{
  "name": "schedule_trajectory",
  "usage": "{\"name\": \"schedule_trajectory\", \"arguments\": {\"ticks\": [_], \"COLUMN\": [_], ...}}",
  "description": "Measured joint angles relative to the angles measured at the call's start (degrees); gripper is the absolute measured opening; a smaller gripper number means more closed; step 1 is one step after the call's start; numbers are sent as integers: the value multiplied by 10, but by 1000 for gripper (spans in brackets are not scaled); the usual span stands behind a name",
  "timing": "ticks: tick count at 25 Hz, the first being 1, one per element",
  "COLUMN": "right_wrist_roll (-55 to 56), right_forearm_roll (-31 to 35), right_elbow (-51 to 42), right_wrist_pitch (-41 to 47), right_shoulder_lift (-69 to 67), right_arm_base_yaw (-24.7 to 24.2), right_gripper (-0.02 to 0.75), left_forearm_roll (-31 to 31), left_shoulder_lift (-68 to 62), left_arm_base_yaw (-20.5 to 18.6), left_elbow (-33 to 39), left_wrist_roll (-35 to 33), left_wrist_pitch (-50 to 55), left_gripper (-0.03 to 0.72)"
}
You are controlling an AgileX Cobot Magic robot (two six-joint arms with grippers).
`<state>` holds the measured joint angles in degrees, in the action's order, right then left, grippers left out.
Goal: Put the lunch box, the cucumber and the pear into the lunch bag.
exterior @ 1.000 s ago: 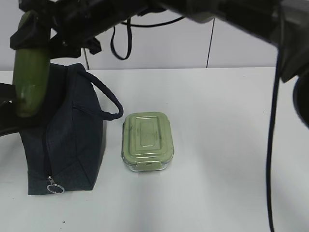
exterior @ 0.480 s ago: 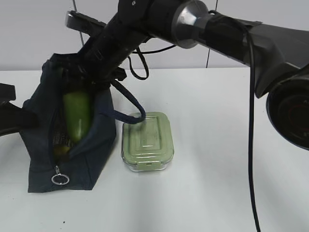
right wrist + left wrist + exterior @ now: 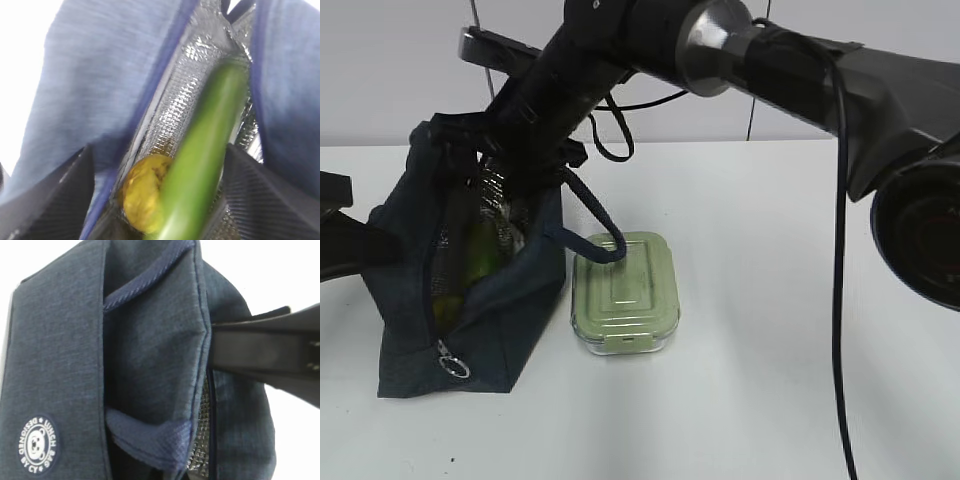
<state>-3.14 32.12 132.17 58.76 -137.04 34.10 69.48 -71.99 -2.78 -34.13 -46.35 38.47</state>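
The navy lunch bag (image 3: 510,300) stands open at the left, its silver lining showing. The cucumber (image 3: 480,255) stands tilted inside it, and in the right wrist view the cucumber (image 3: 200,160) lies blurred over the pear (image 3: 140,192) at the bag's bottom. My right gripper (image 3: 512,185) reaches across into the bag's mouth. Its fingers (image 3: 55,200) stand wide apart either side of the cucumber, not touching it. The pale green lunch box (image 3: 625,290) sits on the table just right of the bag. My left arm (image 3: 340,245) is at the bag's left side, its jaws shut against the fabric (image 3: 60,365).
The bag's loop handle (image 3: 590,225) droops onto the lunch box's far left corner. The zipper's ring pull (image 3: 453,365) hangs at the bag's front bottom. The white table (image 3: 770,350) stretches to the right of the lunch box. A black cable (image 3: 840,300) hangs down at the right.
The right gripper brought the cucumber from above the bag down into its mouth and let it go. The cucumber has sunk deeper into the bag, and the bag's mouth has been spread open.
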Motion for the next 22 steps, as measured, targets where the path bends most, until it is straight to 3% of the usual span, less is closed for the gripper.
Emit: {"name": "schedule_trajectory", "arguments": {"ticks": [4, 11, 17, 22], "right_wrist_roll": [0, 8, 15, 16], "right_forearm_roll": [-46, -236, -337, -353], "right_elbow": [66, 226, 238, 239], "right_wrist_pitch": [53, 127, 135, 136], "right_shoulder_lift": [-1, 0, 29, 56], "right_arm_base_yaw": [-1, -6, -16, -30], "right_gripper": [598, 572, 561, 555], "left_forearm_roll": [0, -1, -5, -7], "left_shoulder_lift": [0, 0, 0, 0], "left_arm_base_yaw": [0, 0, 0, 0], "left_elbow": [0, 0, 0, 0], "left_wrist_roll": [0, 0, 0, 0], "left_wrist_pitch": [0, -1, 0, 0], "left_gripper": [-17, -17, -17, -17]}}
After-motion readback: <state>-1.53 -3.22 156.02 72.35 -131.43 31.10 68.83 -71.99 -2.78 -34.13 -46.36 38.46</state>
